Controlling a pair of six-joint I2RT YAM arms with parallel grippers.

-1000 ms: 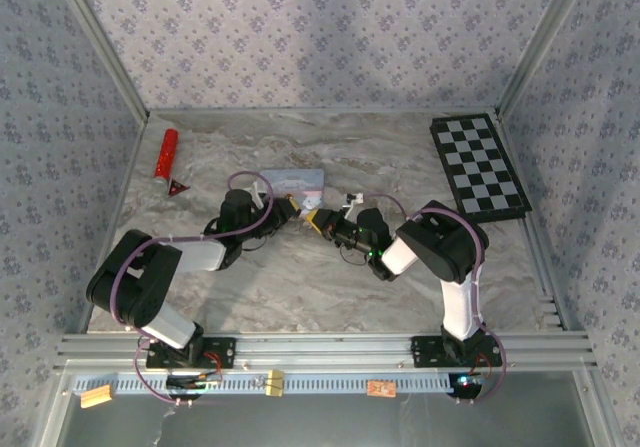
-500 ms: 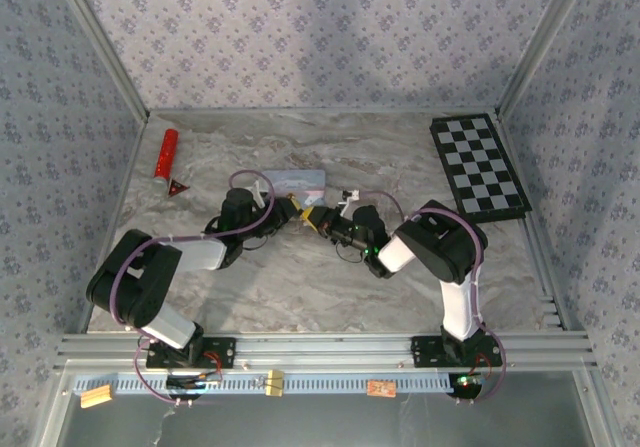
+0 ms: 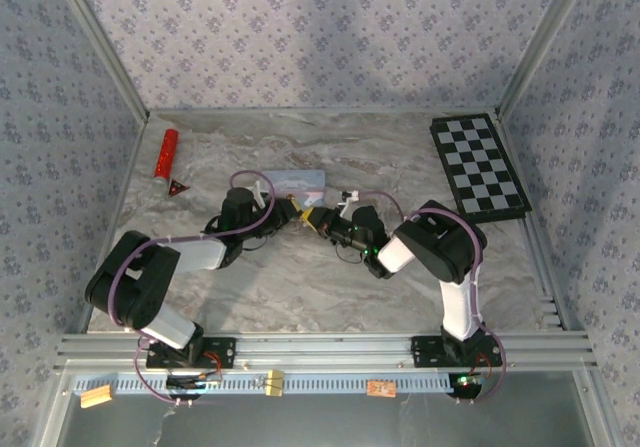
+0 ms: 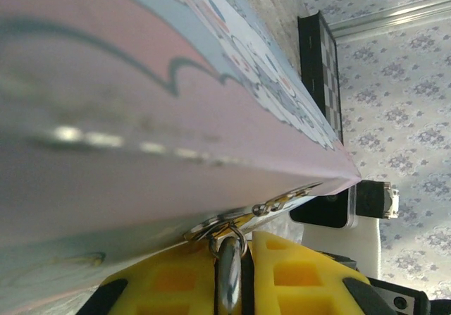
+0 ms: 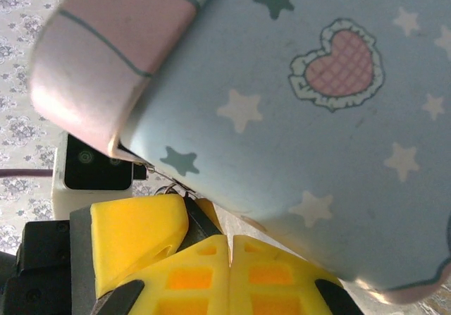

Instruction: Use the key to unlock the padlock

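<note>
right now i read this as the key-into-lock step. both arms meet at the near edge of the light-blue rectangular cartoon tin point(image 3: 298, 179), mid-bench toward the back edge. my left gripper point(image 4: 229, 258) is nearly closed, pinching a thin silvery metal piece point(image 4: 229, 290) with a small wire ring point(image 4: 227, 236) at its top; key or shackle, i cannot tell. my right gripper point(image 5: 230, 248) is fully closed, and what it grips is hidden. the dark sliver between the two sets of yellow fingers point(image 5: 268, 273), just beside the tin, is the black pad of my left gripper's finger. next, i judge, comes fine alignment of key to keyhole, then a twist while the other hand braces.
</note>
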